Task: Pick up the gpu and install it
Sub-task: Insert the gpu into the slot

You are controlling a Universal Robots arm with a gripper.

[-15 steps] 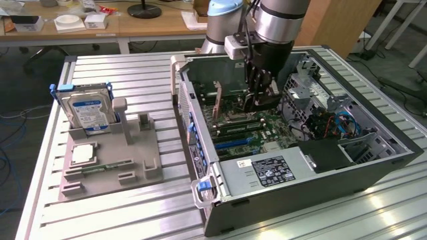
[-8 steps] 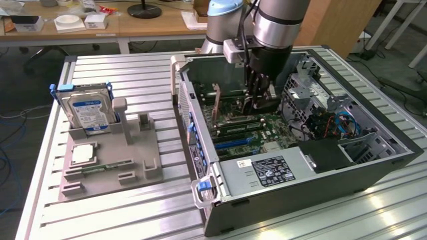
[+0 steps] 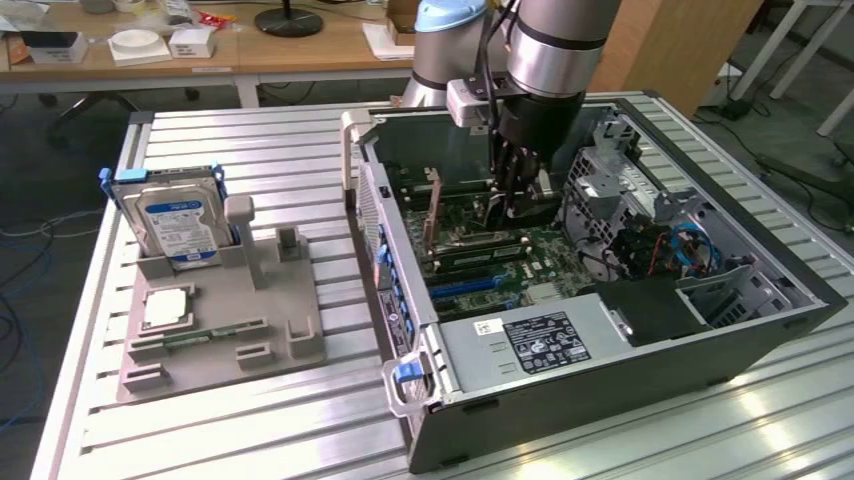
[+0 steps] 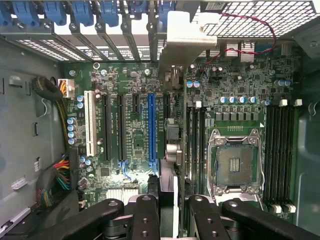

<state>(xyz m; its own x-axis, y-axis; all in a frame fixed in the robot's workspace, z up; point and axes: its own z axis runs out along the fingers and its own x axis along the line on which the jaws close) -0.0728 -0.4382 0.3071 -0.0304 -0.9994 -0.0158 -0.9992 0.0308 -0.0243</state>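
While hand (image 4: pixel 173 200) grips gpu (image 4: pixel 180 45), blue slot (image 4: pixel 151 130) just beside.

No legible text on anything.

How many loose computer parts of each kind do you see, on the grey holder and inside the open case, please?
Hard drive: 1, standing in the grey holder
Processor chip: 1, flat on the holder
Memory stick: 1, lying on the holder
gpu: 1, between the fingers, over the motherboard
Total: 4
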